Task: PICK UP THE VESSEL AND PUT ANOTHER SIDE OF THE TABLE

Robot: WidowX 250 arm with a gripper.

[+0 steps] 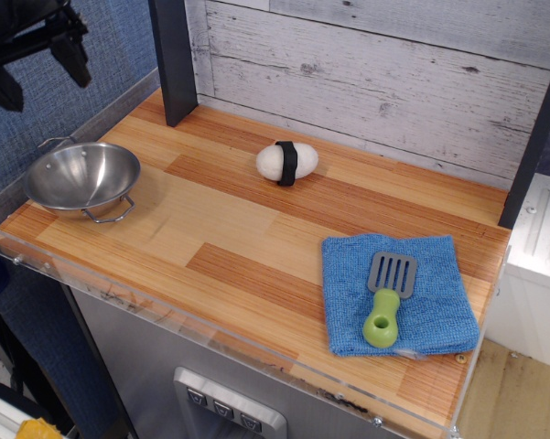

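At the far left we saw the claw raised in the upper corner, well above the table, its two dark fingers spread apart with nothing between them. Below it the bowl sat upright on the left end of the table, near the front corner and clear of the claw, its shiny inside empty; one wire handle pointed toward the back left and the other toward the front right. Farther along, near the back wall, we found a white egg-shaped thing with a black band lying on its side, well apart from the bowl. On the right end a blue cloth lay flat near the front edge, and on it rested a spatula with a grey slotted blade and a green handle, the handle pointing toward the front.
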